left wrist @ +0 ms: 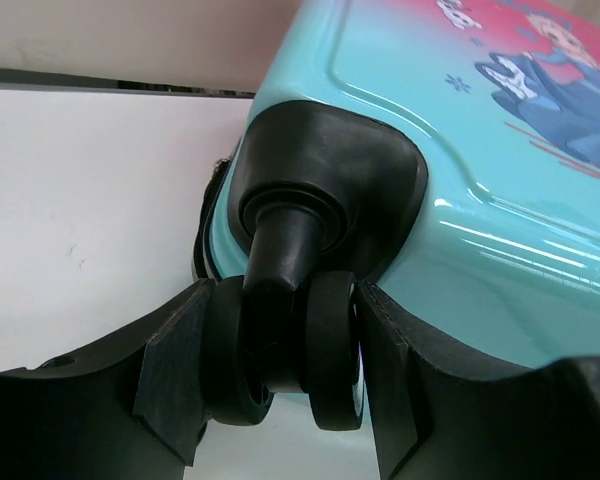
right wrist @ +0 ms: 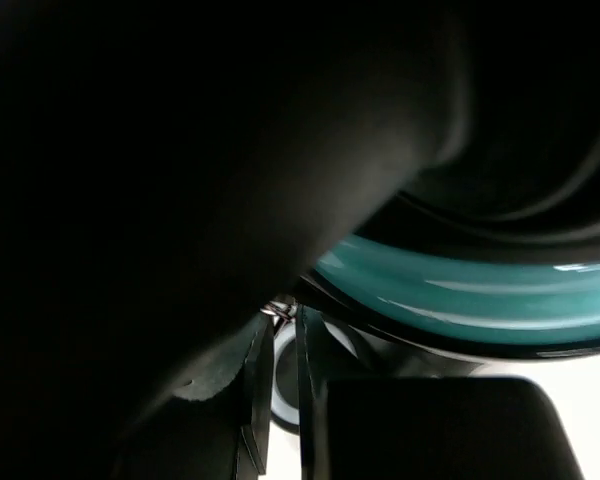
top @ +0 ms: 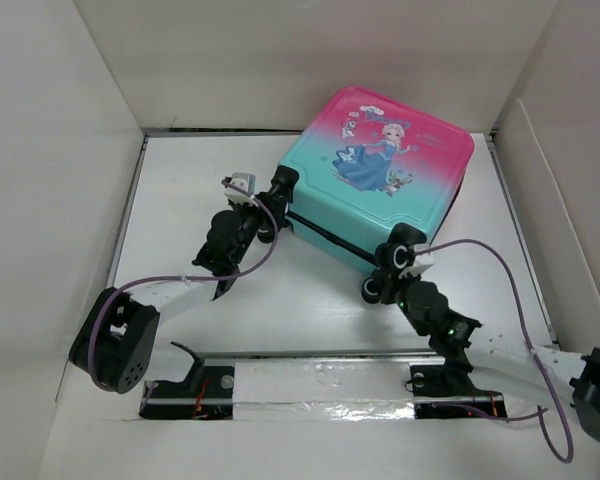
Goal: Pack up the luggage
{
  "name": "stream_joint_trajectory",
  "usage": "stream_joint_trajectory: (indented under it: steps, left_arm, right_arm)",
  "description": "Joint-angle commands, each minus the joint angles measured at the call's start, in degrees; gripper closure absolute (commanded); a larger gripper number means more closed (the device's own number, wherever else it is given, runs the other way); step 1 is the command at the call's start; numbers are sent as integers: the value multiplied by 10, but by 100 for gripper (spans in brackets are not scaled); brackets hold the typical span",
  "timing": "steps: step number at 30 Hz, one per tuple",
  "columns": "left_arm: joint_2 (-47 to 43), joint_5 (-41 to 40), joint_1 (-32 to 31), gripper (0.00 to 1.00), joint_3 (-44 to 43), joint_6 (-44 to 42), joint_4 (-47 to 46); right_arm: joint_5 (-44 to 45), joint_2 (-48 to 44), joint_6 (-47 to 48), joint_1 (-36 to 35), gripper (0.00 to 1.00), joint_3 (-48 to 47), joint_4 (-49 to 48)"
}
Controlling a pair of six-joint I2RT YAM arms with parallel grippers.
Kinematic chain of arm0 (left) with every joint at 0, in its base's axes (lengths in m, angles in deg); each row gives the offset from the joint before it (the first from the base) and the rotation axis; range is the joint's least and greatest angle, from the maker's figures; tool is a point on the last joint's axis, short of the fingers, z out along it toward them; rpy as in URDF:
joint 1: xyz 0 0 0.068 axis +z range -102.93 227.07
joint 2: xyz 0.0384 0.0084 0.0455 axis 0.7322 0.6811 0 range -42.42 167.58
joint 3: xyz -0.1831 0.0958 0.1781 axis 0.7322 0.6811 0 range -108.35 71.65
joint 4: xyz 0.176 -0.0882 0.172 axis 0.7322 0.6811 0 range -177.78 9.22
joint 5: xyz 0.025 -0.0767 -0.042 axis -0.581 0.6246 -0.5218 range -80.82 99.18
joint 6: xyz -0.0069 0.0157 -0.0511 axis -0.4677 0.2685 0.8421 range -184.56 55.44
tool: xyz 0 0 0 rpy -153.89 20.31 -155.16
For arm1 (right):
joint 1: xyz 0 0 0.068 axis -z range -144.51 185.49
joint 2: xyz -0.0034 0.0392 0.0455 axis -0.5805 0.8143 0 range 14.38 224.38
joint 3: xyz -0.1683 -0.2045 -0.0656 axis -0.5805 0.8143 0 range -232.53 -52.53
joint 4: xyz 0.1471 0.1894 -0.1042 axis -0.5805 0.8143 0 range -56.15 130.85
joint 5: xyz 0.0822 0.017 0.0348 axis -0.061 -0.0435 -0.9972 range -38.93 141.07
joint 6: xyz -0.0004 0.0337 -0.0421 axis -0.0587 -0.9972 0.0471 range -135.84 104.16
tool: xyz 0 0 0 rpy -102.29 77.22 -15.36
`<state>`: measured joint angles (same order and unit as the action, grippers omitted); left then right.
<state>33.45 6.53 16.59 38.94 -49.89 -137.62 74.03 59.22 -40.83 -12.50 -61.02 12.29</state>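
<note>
The luggage [top: 380, 170] lies flat and closed on the white table, pink fading to teal, princess print facing up. My left gripper [top: 277, 192] is at its near-left corner. In the left wrist view this gripper [left wrist: 280, 300] is shut on the black twin caster wheel [left wrist: 330, 340], one pad pressing each side, below the teal shell [left wrist: 460, 180]. My right gripper [top: 387, 263] is at the near corner between two wheels. The right wrist view is very dark. There the right gripper [right wrist: 280, 325] is almost together, pinching a small metal zipper pull [right wrist: 277, 311] under the teal edge [right wrist: 480, 290].
White walls [top: 50, 200] box in the table on the left, back and right. A metal rail [top: 320, 380] runs along the near edge between the arm bases. Purple cables [top: 500, 260] loop over both arms.
</note>
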Motion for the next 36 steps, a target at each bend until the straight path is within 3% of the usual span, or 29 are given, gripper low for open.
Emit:
stream_joint_trajectory:
  steps: [1, 4, 8, 11, 13, 15, 16, 21, 23, 24, 27, 32, 33, 36]
  left_arm:
    - [-5, 282, -86, 100, 18, 128, -2]
    - [-11, 311, -124, 100, 8, 174, -43]
    - [-20, 317, -175, 100, -7, 210, -77]
    - [-21, 302, -205, 100, -10, 221, -88]
    - [-24, 296, -211, 100, 15, 237, -124]
    - [-32, 289, -201, 100, 31, 240, -120]
    - [-46, 286, -194, 100, 47, 239, -122]
    - [-103, 230, -201, 100, 49, 198, -26]
    - [-138, 215, -206, 99, 52, 187, 0]
    - [-145, 215, -206, 88, 51, 182, 11]
    - [-149, 242, -212, 70, 38, 180, 34]
    - [-80, 236, -212, 56, -38, 160, 128]
    - [-78, 219, -212, 43, -40, 160, 135]
    - [-80, 196, -212, 18, -25, 165, 113]
  right_arm:
    - [71, 77, 30, -122, 100, -108, -96]
    - [128, 146, 76, -120, 100, -157, -155]
    - [72, 261, 105, -89, 100, -251, -156]
    - [60, 301, 114, -97, 100, -300, -152]
    - [70, 299, 115, -109, 100, -280, -184]
    - [113, 268, 108, -104, 100, -203, -200]
    - [110, 206, 95, -85, 100, -178, -166]
    - [-13, -56, 44, 51, 100, -73, -12]
    - [-57, -152, 25, 66, 100, -41, 40]
    - [-80, -176, 14, 66, 100, -28, 46]
    - [-106, -225, -14, 74, 100, 5, 68]
    - [-113, -168, -11, 55, 100, -2, 29]
    - [-117, -140, -5, 45, 100, -10, 28]
    - [-119, -104, 12, 22, 100, -30, 15]
